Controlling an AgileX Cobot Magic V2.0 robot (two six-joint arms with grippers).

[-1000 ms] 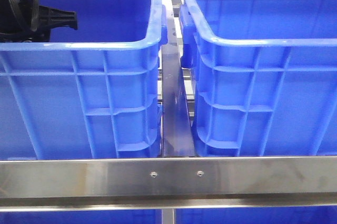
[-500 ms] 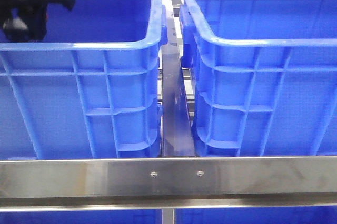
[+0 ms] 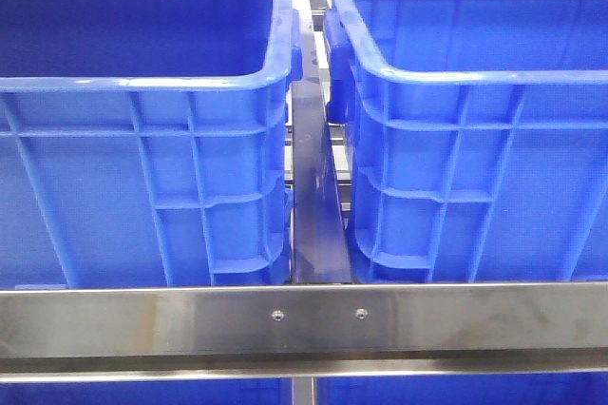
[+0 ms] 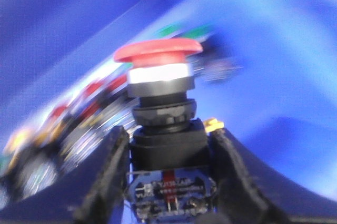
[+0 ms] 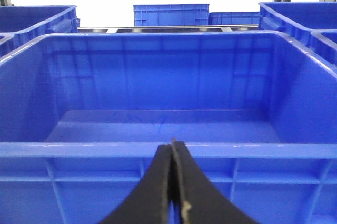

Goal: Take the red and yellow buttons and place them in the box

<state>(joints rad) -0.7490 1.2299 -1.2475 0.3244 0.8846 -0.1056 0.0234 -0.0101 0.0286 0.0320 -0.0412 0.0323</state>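
Gripping a red mushroom-head push button (image 4: 158, 51) with a white collar and black threaded body, my left gripper (image 4: 168, 174) shows both dark fingers (image 4: 108, 176) pressed against the sides of the black body, with the red cap standing upright above them. A printed label sits on the button's base between the fingers. Behind it, the left wrist view is motion-blurred; I can make out a smeared heap of further small parts (image 4: 58, 129) in red, yellow, green and metallic tones against a blue plastic surface, but I cannot tell them apart individually.

My right gripper (image 5: 172, 182) is clenched on nothing: its two black fingers meet along a thin seam. It hangs just in front of the near rim of a large blue moulded plastic crate (image 5: 168, 150), whose floor shows no contents.

From the front view, neither arm is visible. Two ribbed blue crates stand side by side, the left crate (image 3: 142, 186) and the right crate (image 3: 475, 177), separated by a narrow gap with a dark metal strip (image 3: 318, 205). A brushed steel rail (image 3: 304, 319) with two screws runs across in front of both.
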